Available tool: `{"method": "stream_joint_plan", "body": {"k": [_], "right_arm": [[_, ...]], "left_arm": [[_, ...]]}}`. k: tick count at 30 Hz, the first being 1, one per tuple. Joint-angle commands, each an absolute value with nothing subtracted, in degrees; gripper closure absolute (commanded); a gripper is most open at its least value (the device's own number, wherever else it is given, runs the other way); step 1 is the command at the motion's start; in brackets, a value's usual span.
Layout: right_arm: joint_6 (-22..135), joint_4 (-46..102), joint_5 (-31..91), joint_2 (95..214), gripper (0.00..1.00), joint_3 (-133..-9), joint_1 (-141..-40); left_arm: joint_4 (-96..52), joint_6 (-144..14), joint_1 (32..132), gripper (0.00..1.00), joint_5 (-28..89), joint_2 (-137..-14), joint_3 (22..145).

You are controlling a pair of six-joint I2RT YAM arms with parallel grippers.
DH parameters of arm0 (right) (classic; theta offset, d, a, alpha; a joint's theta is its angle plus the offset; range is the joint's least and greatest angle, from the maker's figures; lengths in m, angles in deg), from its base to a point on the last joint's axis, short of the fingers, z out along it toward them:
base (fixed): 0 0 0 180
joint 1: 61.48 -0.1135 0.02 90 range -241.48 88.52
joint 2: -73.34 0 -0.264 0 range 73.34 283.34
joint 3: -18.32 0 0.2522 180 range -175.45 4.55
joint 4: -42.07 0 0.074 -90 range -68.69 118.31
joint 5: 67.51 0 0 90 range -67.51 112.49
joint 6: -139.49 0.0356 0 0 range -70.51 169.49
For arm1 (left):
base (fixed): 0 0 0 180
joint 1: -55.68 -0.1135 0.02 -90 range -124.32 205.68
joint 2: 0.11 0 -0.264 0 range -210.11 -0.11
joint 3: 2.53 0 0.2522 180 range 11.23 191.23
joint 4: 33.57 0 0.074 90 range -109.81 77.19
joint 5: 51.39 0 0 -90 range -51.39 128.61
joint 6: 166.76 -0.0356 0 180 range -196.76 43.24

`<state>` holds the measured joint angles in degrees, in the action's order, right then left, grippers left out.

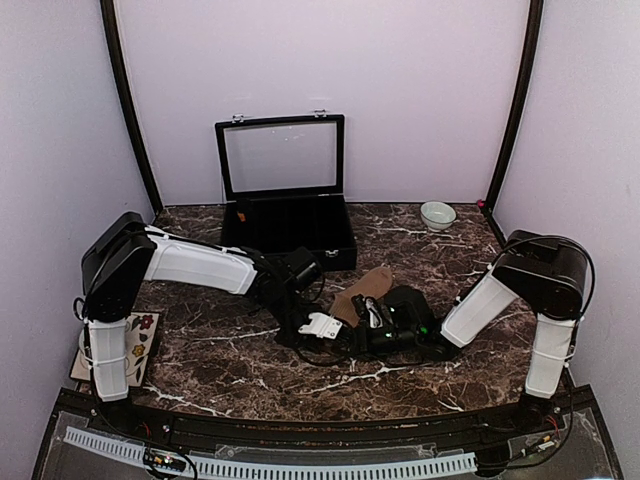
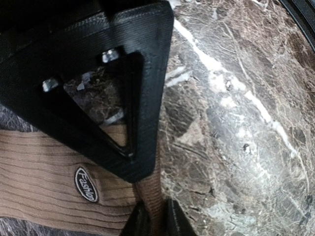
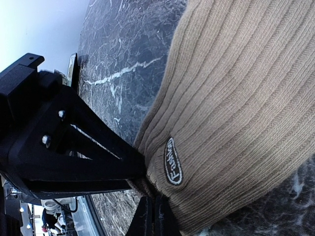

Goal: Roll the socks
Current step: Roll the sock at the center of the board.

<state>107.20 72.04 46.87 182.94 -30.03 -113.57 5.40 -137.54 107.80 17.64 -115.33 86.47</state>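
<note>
Centrally on the dark marble table (image 1: 250, 370), a tan ribbed sock (image 1: 368, 288) lay flat. Its long axis ran on a diagonal from near left to far right, and its far end pointed roughly towards the small pale bowl (image 1: 437, 215) by the back wall. Whether a second sock lay beneath it could not be told.

Both arms reached in low and met at the sock's near-left end. The left gripper (image 2: 147, 196) was clenched on the sock's edge, with a narrow strip of tan knit pinched between its two black fingertips (image 2: 140, 169). An oval "Fashion" label (image 2: 86, 184) sat on the fabric just beside them. The right gripper (image 3: 147, 191) was likewise closed on the sock's edge next to the same label, and the ribbed cloth spread away from its tips over the marble.

Just beyond the sock, at the far middle of the table, stood a black display case (image 1: 285, 230) with its glass lid raised upright. A flowered card (image 1: 138, 338) lay at the near left edge beside the left arm's base.
</note>
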Motion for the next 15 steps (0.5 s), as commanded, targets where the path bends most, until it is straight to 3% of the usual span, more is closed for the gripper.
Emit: {"method": "stream_joint_plan", "body": {"k": [1, 4, 9, 15], "right_arm": [[107.3, 64.0, 46.7, 184.0, 1.00, -28.0, -113.3], [106.4, 63.5, 46.4, 182.8, 0.99, -28.1, -113.4], [103.7, 63.0, 44.5, 179.1, 0.78, -27.5, -113.4], [98.3, 61.8, 39.5, 171.3, 0.74, -23.3, -113.5]], "left_arm": [[5.1, -138.1, 107.9, 0.88, 22.0, -118.9, 86.9], [5.4, -138.1, 107.9, 1.00, 22.4, -119.6, 87.3], [8.8, -136.9, 107.5, 1.00, 20.4, -120.2, 88.7], [18.7, -135.3, 106.7, 1.00, 13.9, -122.5, 92.7]]}}
